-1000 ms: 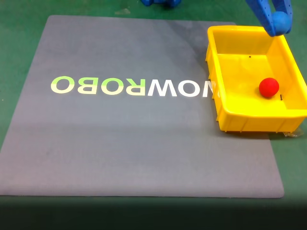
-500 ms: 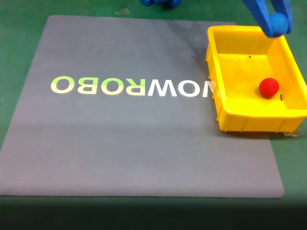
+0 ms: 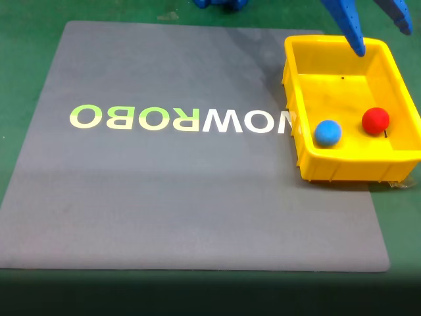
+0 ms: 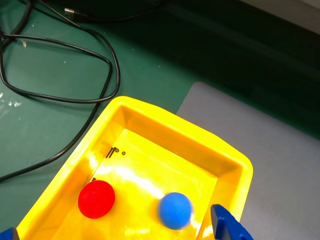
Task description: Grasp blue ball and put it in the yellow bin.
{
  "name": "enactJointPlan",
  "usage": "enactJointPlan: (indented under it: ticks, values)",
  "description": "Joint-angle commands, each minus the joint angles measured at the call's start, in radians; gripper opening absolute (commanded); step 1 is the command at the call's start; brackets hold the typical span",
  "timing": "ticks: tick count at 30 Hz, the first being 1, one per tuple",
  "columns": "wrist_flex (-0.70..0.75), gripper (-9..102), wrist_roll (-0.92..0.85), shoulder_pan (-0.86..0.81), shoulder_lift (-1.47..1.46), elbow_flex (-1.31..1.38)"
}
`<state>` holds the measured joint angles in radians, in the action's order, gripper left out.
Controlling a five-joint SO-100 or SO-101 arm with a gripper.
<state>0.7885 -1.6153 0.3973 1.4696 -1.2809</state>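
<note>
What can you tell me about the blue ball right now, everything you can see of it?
The blue ball is a small, matte, bright-blue sphere, looking intact. It lies on the floor inside the yellow bin, near the wall that faces the mat in the fixed view, apart from the red ball of similar size. The open gripper is above the bin, not touching the ball.

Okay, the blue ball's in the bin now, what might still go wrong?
1. The open gripper hangs above the bin's far rim; a low retreat might clip it and shift the yellow bin.
2. The blue ball looks slightly blurred in the wrist view, so it may be rolling; it might bump the red ball, though the walls should contain both.
3. The bin overhangs the grey mat's edge, so a nudge might slide it off the mat.
</note>
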Motion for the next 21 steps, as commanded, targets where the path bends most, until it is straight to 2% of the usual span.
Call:
enactJointPlan:
  ticks: [1, 9, 16, 21]
  values:
    - [-0.006, 42, 0.008, -0.029, 0.08, -0.005]
    - [-0.008, 37, 0.005, -0.043, 0.281, -0.204]
    - [-0.003, 25, 0.003, -0.1, 0.641, -0.552]
    - [0.014, 10, -0.031, -0.181, 0.931, -0.861]
